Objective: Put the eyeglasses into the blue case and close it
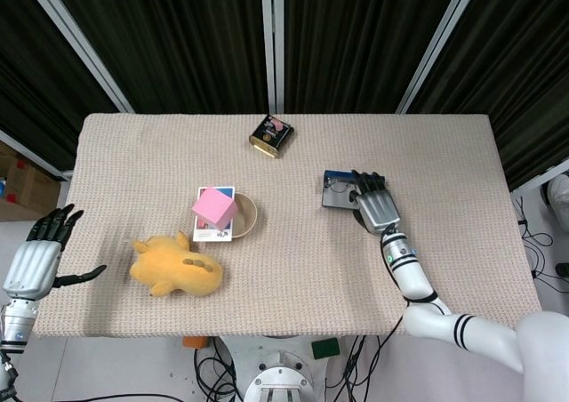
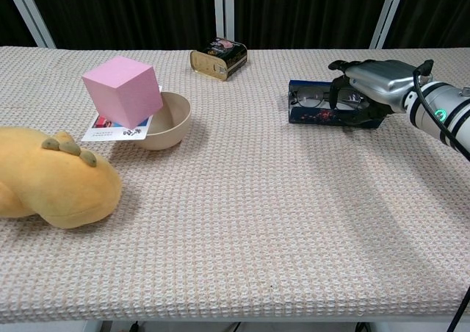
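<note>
The left hand (image 1: 36, 260) hovers off the surface's (image 2: 242, 229) near left corner, fingers spread, holding nothing. Farther back on the right, the right hand (image 2: 371, 82) grips the blue case (image 2: 312, 113), its lid partly raised. The eyeglasses (image 2: 312, 97) lie inside it, between base and lid

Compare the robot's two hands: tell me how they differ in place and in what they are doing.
The right hand is over the table, its fingers on the blue case that holds the eyeglasses; the left hand hangs off the table's left edge, touching nothing. The right hand shows in both views; the left hand shows only in the head view. The left hand's fingers are spread apart. Both are silver with dark fingers.
</note>
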### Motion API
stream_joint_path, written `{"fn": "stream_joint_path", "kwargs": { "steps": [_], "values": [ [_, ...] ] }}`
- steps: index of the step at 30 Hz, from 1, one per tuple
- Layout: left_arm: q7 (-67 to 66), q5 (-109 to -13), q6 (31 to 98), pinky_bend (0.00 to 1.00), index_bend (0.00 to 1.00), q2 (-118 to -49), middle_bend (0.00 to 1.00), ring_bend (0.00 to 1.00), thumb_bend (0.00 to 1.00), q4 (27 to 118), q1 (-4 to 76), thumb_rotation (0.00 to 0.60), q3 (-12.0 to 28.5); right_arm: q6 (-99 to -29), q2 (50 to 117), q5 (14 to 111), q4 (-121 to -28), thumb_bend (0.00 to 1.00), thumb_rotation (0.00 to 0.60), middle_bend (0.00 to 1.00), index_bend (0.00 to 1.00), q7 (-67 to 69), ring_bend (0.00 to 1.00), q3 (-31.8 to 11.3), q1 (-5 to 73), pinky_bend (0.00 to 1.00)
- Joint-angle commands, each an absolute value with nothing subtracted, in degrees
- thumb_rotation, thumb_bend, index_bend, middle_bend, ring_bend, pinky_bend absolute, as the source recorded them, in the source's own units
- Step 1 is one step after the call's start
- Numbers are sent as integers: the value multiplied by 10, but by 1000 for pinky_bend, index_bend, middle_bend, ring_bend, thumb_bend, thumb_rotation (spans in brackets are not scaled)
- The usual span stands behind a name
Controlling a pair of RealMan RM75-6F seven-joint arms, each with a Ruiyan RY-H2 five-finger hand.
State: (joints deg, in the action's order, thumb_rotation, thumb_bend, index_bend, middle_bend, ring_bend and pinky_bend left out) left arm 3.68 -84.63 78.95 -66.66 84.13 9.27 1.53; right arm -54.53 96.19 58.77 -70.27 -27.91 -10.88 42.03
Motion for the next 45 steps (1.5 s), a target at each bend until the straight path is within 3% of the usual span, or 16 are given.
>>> {"fn": "stream_joint_path", "kwargs": {
  "steps": [1, 5, 10, 22, 28, 37, 45],
  "values": [
    [38, -845, 788, 105, 68, -667, 0, 0, 0, 840, 93, 190, 16, -538, 965, 585, -697, 898, 600, 4, 421, -281, 0, -109, 424, 0],
    [40, -845, 784, 106, 69, -669, 0, 0, 0, 837, 96, 190, 16, -535, 970, 579, -687, 792, 600, 11, 453, -289, 0, -108, 426, 0],
    [42, -846, 782, 107, 69, -671, 0, 0, 0, 833, 96, 214, 15, -530, 974, 577, -679, 780, 600, 19, 492, -286, 0, -108, 427, 0],
    [42, -845, 781, 107, 69, -674, 0, 0, 0, 833, 96, 221, 14, -518, 968, 555, -690, 928, 600, 19, 503, -299, 0, -110, 431, 0],
    [40, -846, 780, 107, 68, -673, 0, 0, 0, 836, 98, 223, 15, -515, 960, 546, -699, 970, 600, 27, 579, -298, 0, -110, 429, 0],
    [43, -850, 784, 107, 68, -673, 0, 0, 0, 837, 97, 224, 14, -540, 945, 577, -722, 972, 600, 64, 682, -265, 0, -106, 416, 0],
    [40, -855, 790, 107, 68, -671, 0, 0, 0, 840, 96, 221, 13, -594, 914, 616, -781, 971, 600, 68, 698, -261, 0, -74, 375, 0]
  ]
}}
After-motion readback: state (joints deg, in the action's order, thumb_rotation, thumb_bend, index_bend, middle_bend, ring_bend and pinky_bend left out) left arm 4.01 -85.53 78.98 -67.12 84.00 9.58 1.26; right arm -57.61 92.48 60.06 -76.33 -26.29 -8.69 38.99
